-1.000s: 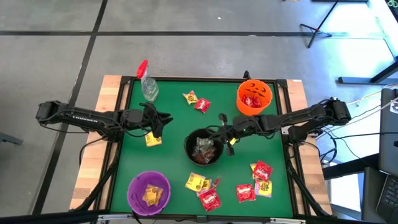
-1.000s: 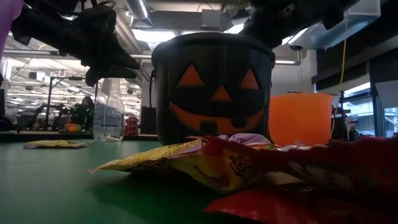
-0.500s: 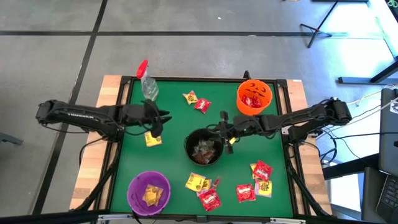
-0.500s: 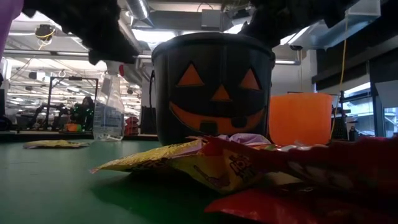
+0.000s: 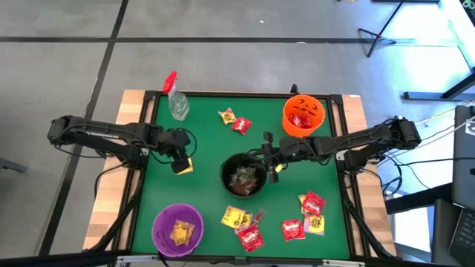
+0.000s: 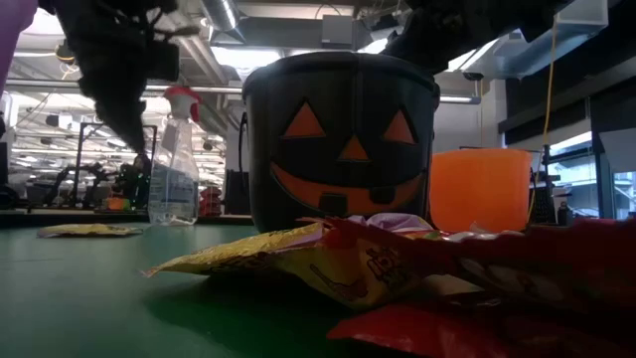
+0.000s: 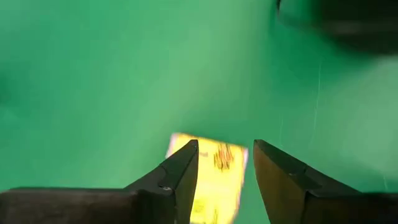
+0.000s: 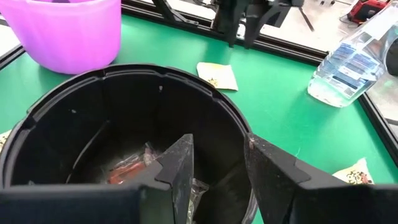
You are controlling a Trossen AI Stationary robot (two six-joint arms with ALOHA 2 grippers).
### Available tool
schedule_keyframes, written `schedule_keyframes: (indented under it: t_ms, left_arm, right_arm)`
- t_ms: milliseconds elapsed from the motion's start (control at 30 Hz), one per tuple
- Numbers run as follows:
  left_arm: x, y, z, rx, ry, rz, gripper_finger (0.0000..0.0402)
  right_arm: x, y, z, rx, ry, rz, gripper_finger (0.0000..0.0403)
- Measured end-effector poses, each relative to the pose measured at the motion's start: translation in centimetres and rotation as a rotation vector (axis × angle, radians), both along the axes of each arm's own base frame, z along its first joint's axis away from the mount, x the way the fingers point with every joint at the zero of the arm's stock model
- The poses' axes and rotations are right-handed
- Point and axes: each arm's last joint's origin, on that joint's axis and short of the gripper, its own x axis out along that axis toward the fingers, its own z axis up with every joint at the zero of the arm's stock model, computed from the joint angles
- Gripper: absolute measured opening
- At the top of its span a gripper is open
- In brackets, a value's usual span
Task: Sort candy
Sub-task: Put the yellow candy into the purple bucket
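A yellow candy [image 5: 182, 166] lies flat on the green mat [image 5: 208, 148], left of the black pumpkin bucket [image 5: 242, 176]. My left gripper [image 5: 182, 153] points steeply down above it, open, one finger on either side of the yellow candy [image 7: 214, 177] and apart from it. My right gripper [image 8: 217, 163] hangs open over the bucket's right rim, with nothing between its fingers. Dark candy [image 8: 129, 168] lies in the bucket's bottom. An orange bucket [image 5: 303, 115] holds red candy, and a purple bowl [image 5: 178, 228] holds yellow candy.
A clear spray bottle [image 5: 176, 100] stands at the far left. Two candies [image 5: 234, 121] lie near the far edge. Several red and yellow candies [image 5: 250, 237] [image 5: 312, 211] lie along the near edge. The mat between the left gripper and the purple bowl is bare.
My left gripper has tipped from nearly level to pointing steeply down, drawing back a little toward the table's left edge, so that it now stands over the yellow candy. The candy has not moved.
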Motion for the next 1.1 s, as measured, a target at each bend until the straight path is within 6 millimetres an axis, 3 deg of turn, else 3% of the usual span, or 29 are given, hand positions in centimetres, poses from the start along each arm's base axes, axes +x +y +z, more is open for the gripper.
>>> schedule_keyframes:
  t_ms: [467, 1100]
  left_arm:
    - [1.8, -0.3, -3.7, -0.073, 0.286, -0.135, 0.0246]
    - [3.6, 0.3, -8.2, -0.058, 0.508, -0.192, 0.0294]
  right_arm:
    - [0.0, 0.0, 0.0, 0.0, 0.001, 0.001, 0.0142]
    - [0.0, 0.0, 0.0, 0.0, 0.001, 0.001, 0.0142]
